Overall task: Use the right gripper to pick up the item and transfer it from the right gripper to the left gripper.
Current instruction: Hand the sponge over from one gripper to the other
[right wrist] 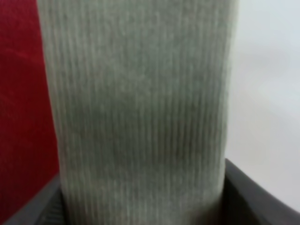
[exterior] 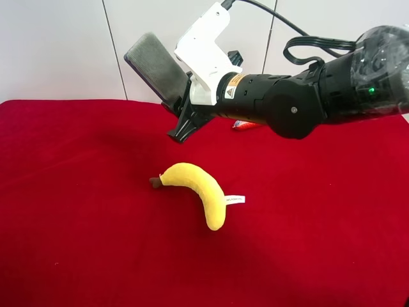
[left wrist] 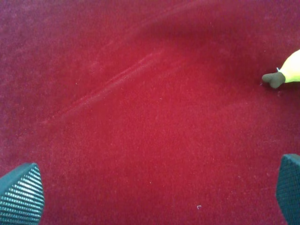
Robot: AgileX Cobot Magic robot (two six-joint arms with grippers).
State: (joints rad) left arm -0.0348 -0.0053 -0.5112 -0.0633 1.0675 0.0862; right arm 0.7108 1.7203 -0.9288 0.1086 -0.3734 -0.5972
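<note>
My right gripper [exterior: 181, 107], on the arm at the exterior high view's right, is shut on a flat grey ribbed fabric item [exterior: 155, 65] and holds it up above the red tablecloth [exterior: 77, 192]. In the right wrist view the grey item [right wrist: 140, 108] fills the frame, with a dark finger [right wrist: 255, 197] beside it. My left gripper [left wrist: 154, 197] is open and empty over the red cloth; its ribbed fingertips [left wrist: 21, 194] show at the frame's corners. It is out of the exterior view.
A yellow plush banana [exterior: 199, 188] with a brown stem and a white tag lies on the cloth below the right gripper. Its stem end [left wrist: 274, 78] shows in the left wrist view. A small red packet [exterior: 246, 125] lies behind the right arm. A white wall stands at the back.
</note>
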